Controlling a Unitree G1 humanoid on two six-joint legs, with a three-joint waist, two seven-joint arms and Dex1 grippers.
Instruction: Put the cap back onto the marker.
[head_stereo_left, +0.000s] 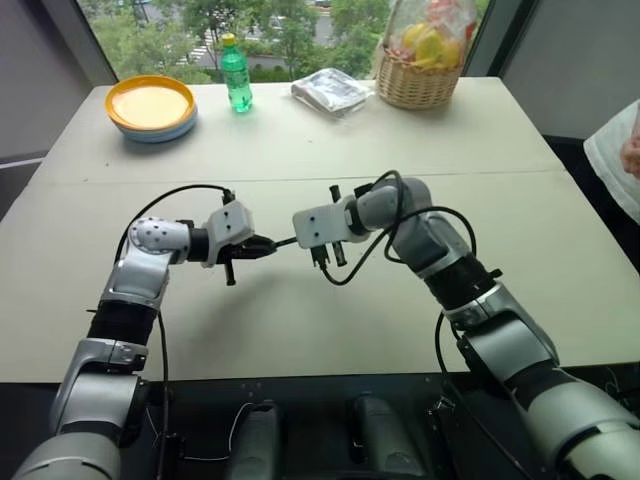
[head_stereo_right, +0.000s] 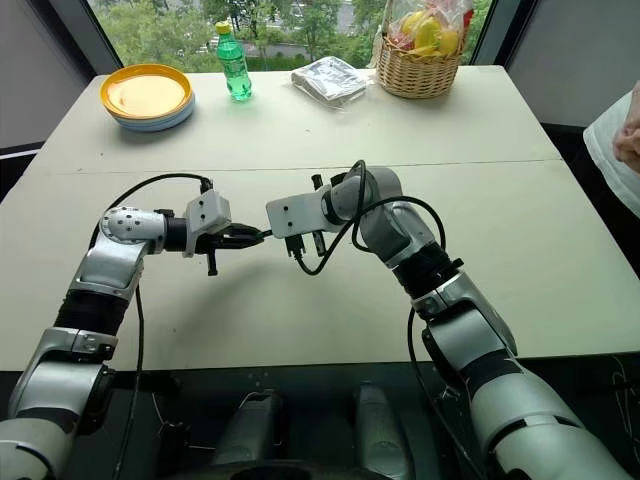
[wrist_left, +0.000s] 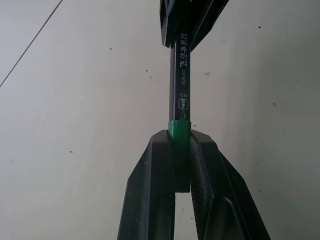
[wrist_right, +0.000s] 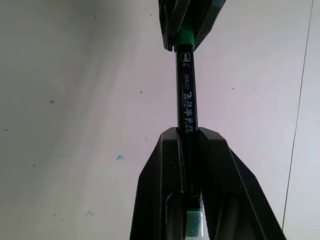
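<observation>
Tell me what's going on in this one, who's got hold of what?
The robot holds a pen between both arms above the table. The left tool is shut on the green cap, and the right tool is shut on the marker. In both wrist views the cap sits on the end of the marker's barrel; whether it is fully pressed home cannot be told. Plates, a green bottle, a packet and a basket stand at the far edge.

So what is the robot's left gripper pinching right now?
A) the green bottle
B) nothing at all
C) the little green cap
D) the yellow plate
C: in the left wrist view the left gripper is shut on the green cap, which sits on the end of the dark marker that the right gripper clamps from the other side.
</observation>
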